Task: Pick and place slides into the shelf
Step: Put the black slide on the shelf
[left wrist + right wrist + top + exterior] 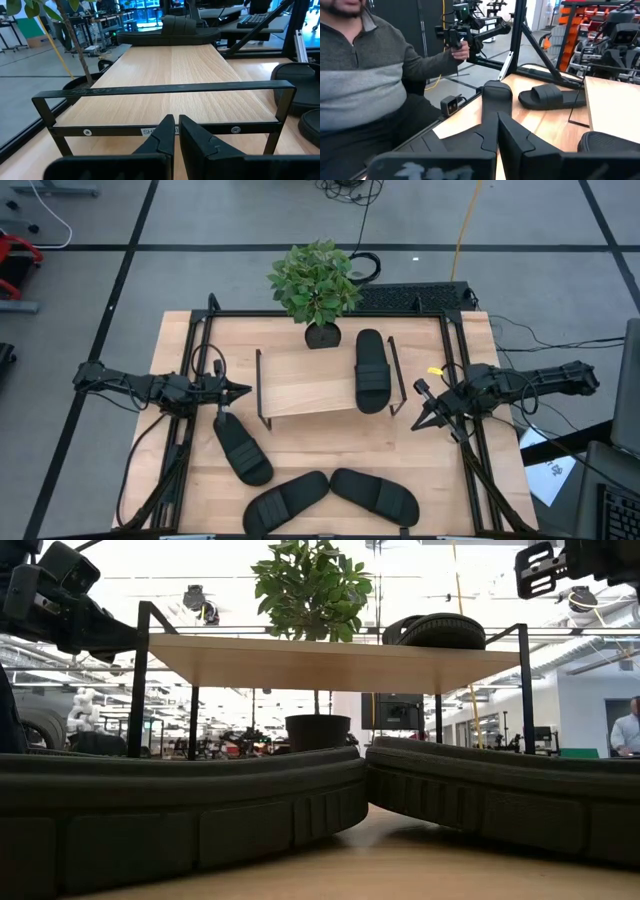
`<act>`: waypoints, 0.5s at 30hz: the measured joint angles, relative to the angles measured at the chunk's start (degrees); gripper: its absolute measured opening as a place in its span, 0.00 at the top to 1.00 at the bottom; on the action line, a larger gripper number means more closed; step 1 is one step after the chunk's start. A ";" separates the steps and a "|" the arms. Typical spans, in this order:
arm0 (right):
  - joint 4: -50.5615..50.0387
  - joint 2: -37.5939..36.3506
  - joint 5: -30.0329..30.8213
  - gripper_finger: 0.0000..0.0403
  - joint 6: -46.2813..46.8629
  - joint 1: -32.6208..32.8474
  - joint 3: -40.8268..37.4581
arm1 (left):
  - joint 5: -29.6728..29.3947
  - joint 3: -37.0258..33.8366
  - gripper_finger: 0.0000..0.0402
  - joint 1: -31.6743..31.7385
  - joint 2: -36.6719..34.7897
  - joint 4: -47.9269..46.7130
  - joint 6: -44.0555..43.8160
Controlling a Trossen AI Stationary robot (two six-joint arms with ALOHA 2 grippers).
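With both pincers closed and empty, I'd open the left pincer (pixel 243 391) wide, then drop squarely over the nearest slide's (pixel 242 448) strap by the worktop's left edge.

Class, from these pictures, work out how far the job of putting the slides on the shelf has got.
Done: one slide lies on the shelf. In hand: nothing; the left gripper and right gripper, both shut, sit at the shelf's two ends. Left: three slides on the table, one by the left gripper and two along the front edge.
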 joint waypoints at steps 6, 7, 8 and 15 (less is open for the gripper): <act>-1.39 0.00 0.02 1.00 0.57 0.00 0.00 | 1.51 0.00 0.94 -0.01 0.00 0.18 -2.66; -1.41 0.00 0.02 1.00 0.48 0.00 0.00 | 2.03 0.00 0.94 -0.01 0.01 0.48 -3.25; -1.39 0.00 0.00 1.00 0.45 0.00 0.00 | 2.71 0.00 0.94 -0.01 0.02 1.01 -3.70; -1.36 0.00 0.02 1.00 -0.88 0.00 0.00 | 17.69 3.84 0.94 -0.03 0.00 3.30 -8.00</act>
